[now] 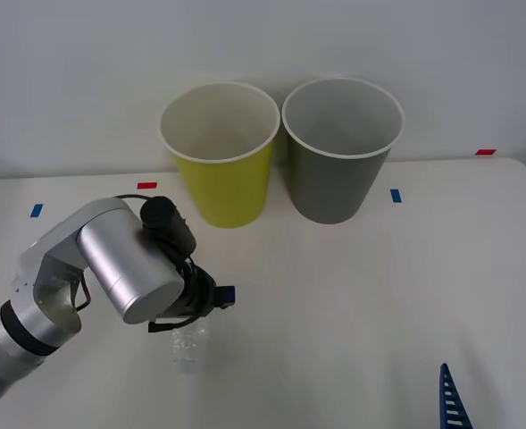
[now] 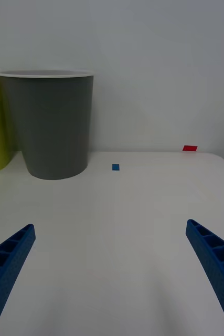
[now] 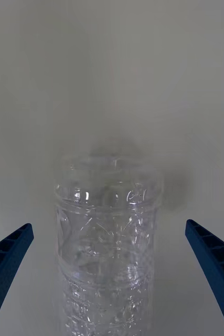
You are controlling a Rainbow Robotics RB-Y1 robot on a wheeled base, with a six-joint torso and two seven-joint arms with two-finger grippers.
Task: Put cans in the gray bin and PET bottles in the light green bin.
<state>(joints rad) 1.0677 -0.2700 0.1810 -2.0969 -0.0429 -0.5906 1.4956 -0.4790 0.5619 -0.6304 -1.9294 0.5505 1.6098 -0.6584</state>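
Note:
The PET bottle [image 1: 189, 346], clear and bumpy, rests on the white table near its front left. My left gripper [image 1: 202, 313] hangs over it, mostly hidden by the arm in the front view. The left wrist view has the bottle [image 3: 107, 247] between the open blue fingers [image 3: 7, 252], which stand apart from its sides. At the back stand the light green bin [image 1: 222, 156] and, to its right, the gray bin [image 1: 338, 152], also in the right wrist view [image 2: 51, 126]. My right gripper [image 1: 490, 371] [image 2: 110, 226] waits open at the front right, holding nothing. The cans are out of view.
Small red and blue tape marks [image 1: 396, 195] dot the table [image 1: 361, 295]. A white wall rises right behind the two bins, which stand side by side and almost touch.

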